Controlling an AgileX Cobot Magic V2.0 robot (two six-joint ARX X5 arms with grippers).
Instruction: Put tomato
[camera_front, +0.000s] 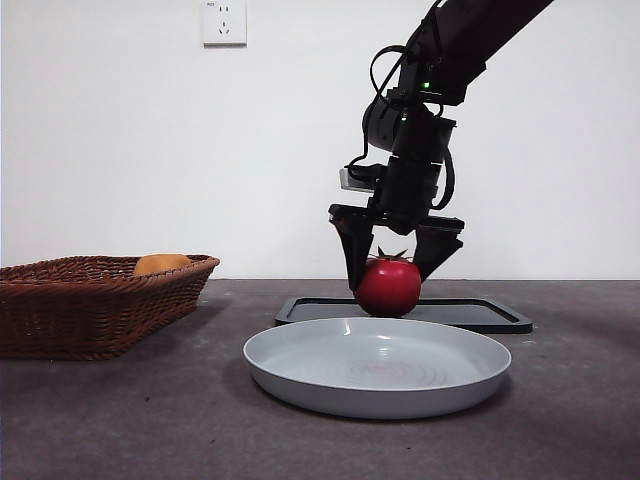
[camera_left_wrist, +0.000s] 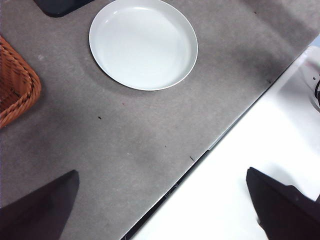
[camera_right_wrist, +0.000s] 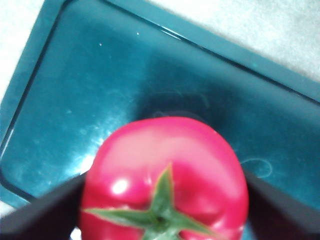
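The tomato sits on the dark tray, which lies flat on the grey desk just behind the grey plate. In the front view the plate's rim hides the tray's near edge in the middle, and the tray's raised lip shows on both sides of the tomato. The right wrist view shows bare tray floor beside the fruit, with the tray's rim running close by it.

Beside the plate, on the side away from the arm, stands a wicker basket holding an orange-yellow fruit; a stretch of bare desk separates basket and plate. In front of the plate the desk is open up to its edge, where the left wrist view shows the grey mat ending against a white surface.

The right gripper comes down from above the tray, its fingers spread to the tomato's width and set against its two sides, releasing it; the green stem shows between them.

The left gripper hangs high above the desk's edge, away from the plate, its fingers released and wide apart, holding nothing.
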